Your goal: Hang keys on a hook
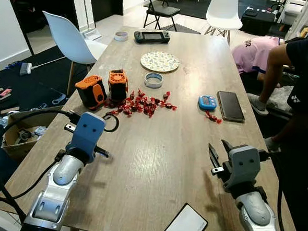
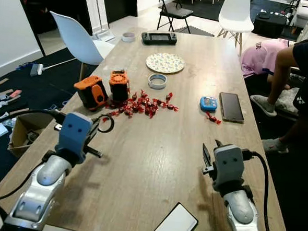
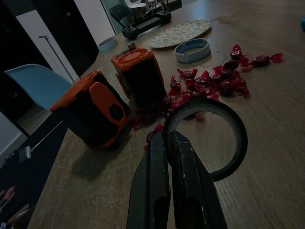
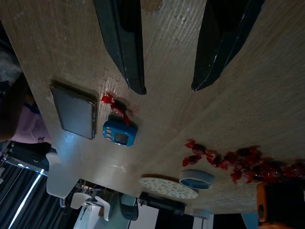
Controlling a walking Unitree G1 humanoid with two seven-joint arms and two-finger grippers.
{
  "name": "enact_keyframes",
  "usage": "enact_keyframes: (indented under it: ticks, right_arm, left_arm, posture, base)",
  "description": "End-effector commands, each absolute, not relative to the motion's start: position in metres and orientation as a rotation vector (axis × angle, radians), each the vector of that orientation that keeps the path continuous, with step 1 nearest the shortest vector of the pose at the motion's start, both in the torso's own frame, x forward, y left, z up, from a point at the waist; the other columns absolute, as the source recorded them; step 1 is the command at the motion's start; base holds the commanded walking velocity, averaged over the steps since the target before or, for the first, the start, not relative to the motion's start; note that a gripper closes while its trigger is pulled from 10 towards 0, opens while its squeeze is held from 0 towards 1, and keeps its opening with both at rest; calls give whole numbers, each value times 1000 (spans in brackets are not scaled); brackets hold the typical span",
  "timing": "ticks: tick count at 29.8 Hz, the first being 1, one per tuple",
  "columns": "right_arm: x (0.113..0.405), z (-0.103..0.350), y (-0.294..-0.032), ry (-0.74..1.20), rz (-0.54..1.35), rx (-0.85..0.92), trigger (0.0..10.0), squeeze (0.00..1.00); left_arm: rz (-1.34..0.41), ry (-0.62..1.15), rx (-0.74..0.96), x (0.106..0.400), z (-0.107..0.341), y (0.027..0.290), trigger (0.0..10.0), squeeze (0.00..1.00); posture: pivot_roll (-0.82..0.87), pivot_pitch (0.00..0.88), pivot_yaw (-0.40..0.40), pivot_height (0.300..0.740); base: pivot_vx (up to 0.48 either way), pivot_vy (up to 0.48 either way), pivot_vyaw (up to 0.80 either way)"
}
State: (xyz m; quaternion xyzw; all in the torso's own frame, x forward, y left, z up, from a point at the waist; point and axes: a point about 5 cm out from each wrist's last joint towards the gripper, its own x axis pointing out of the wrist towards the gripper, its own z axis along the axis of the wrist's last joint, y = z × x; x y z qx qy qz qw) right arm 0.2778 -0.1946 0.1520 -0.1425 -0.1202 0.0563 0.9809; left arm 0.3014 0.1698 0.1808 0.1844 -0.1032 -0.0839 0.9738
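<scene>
While the left gripper (image 3: 169, 143) has its two black fingers pressed together on the near rim of a black ring (image 3: 224, 138), we note that this ring looks like a tape roll, not keys. From the left wrist camera the pinch sits at the ring's edge only, so the hold is thin; any swing of the arm could let the ring twist or slip out. At lower right of the head view, the right gripper (image 1: 216, 157) hovers just above the table (image 1: 157, 147) with its fingers spread apart and nothing between them.

Beyond the ring, toward mid-frame, stand two orange-and-black boxes (image 1: 104, 89) beside a scatter of red wrapped candies (image 1: 141, 103). Farther right lie a blue timer (image 1: 207, 102) and a dark phone (image 1: 230, 105).

We cannot make out keys or a hook anywhere. Main risk, in our judgement: the task proceeds with the wrong object. A person (image 1: 298, 72) bends at upper right, close to the table edge, so a wide right-arm sweep could reach them.
</scene>
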Motion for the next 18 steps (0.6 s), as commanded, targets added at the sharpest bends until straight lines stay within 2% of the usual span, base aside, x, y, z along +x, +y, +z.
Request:
enact_keyframes:
  ticks: [1, 18]
  right_arm:
    - [278, 151, -198, -225, 78, -253, 10000, 0]
    - [283, 153, -193, -233, 83, -252, 10000, 0]
  left_arm:
    - [-157, -181, 347, 300, 174, 170, 10000, 0]
    - [-134, -175, 335, 298, 171, 171, 10000, 0]
  posture:
    - [19, 167, 48, 740]
    - [34, 150, 36, 740]
  base:
    - [0, 0, 0]
    - [0, 0, 0]
